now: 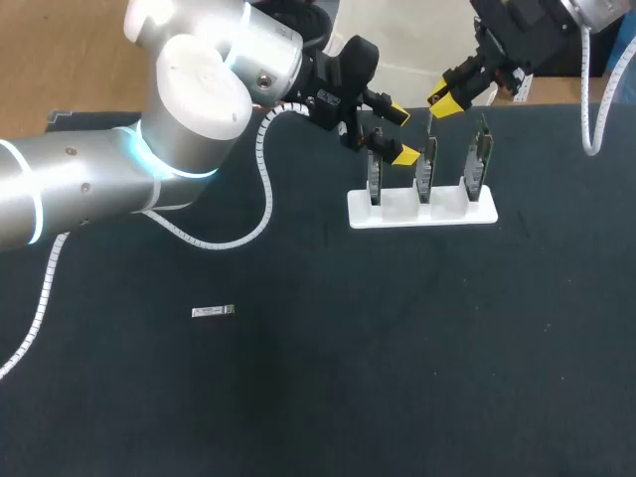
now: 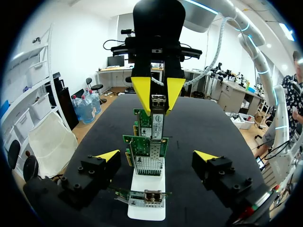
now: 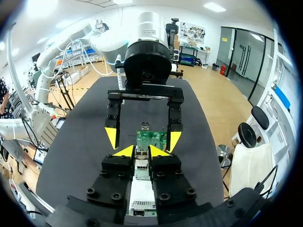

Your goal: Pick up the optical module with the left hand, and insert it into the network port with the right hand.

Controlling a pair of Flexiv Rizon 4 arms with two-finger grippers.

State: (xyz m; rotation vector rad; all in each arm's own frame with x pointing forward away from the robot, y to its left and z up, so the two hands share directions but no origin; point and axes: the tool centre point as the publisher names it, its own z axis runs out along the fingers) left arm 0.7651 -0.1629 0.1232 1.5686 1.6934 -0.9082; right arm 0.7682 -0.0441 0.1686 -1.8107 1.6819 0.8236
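Note:
My right gripper (image 1: 447, 101) comes in from the far right and is shut on a slim silver optical module (image 1: 429, 124), held upright over the middle network card (image 1: 425, 171). In the right wrist view its yellow tips (image 3: 142, 151) pinch the module (image 3: 141, 155) above a green card (image 3: 152, 138). My left gripper (image 1: 400, 133) stands open and empty beside the left card (image 1: 374, 179). In the left wrist view its own gripper (image 2: 157, 155) straddles the cards (image 2: 147, 151), with the module (image 2: 157, 118) ahead.
A white stand (image 1: 390, 216) holds three upright network cards at the back of the dark table (image 1: 397, 348). A second small silver module (image 1: 213, 312) lies flat towards the front left. My left arm's cable (image 1: 266, 204) loops over the table.

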